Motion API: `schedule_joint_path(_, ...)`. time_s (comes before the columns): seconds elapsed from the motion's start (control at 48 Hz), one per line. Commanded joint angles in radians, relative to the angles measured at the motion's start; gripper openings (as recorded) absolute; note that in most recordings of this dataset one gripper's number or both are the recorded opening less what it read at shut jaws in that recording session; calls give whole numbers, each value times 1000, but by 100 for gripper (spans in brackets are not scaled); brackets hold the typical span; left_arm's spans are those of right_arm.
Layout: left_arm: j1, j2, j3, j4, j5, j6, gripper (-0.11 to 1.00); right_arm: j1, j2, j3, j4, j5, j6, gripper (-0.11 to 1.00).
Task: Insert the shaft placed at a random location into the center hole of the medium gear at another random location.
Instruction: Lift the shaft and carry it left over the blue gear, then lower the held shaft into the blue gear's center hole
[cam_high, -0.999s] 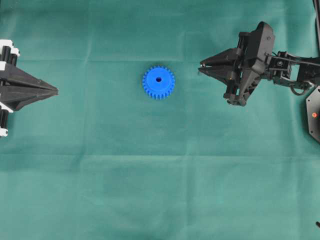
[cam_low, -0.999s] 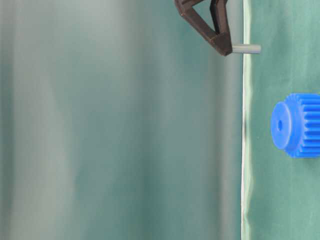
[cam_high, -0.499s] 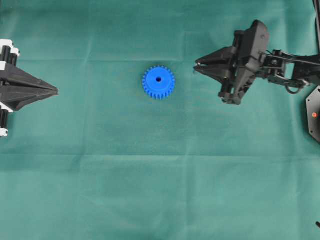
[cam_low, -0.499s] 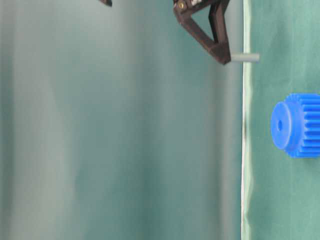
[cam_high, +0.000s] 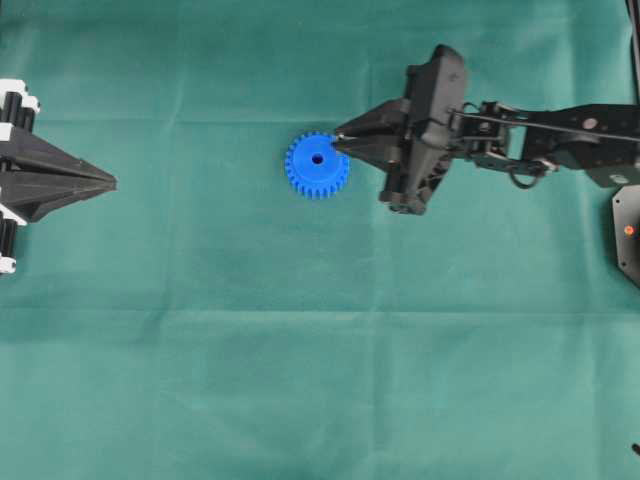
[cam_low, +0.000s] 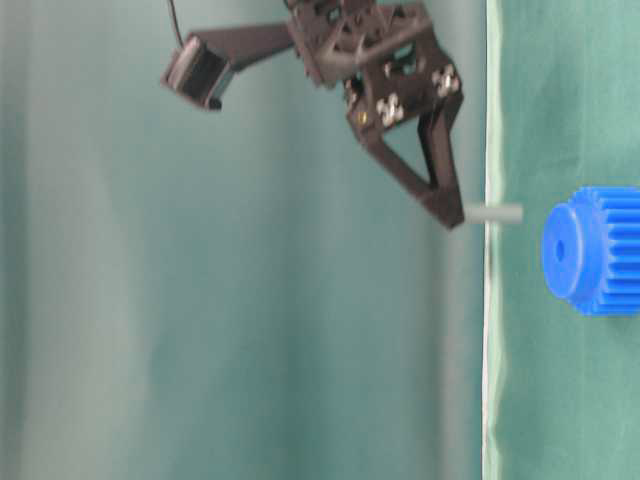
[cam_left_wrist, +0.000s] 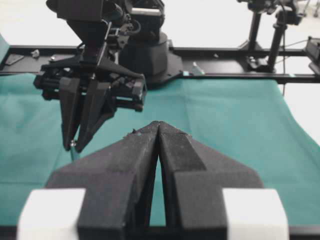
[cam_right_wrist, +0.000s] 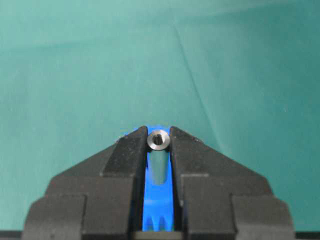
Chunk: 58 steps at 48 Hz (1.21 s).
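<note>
The blue medium gear lies flat on the green cloth, its dark center hole facing up. My right gripper hovers at the gear's right rim, shut on the shaft, a short silvery pin held upright between the fingertips. In the table-level view the shaft sticks out of the fingertip toward the cloth, over the gear's edge, off to one side of its hole. The right wrist view shows blue gear beneath the pin. My left gripper rests shut at the far left, holding nothing.
A black base plate with a red light sits at the cloth's right edge. The right arm stretches in from the right. Beyond the cloth's far edge the left wrist view shows a black frame rail and the right arm's base.
My right gripper has carried the shaft left, from well right of the gear to its right rim. The gear and the left gripper have not moved.
</note>
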Motion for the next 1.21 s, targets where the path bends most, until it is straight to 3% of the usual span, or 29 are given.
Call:
schedule_joint_path(0.0,-2,8,-23,2,-5,-2,0,5,6,-52,0,9,-15,13)
schedule_joint_path(0.25,-2,8,-21,2,-5,-2,0,6,44,-92,0,11,-15,13)
schedule_joint_path(1.186,-2,9,-23,2,-6,-2,0,-2,89,-83,0,-3,-18,13)
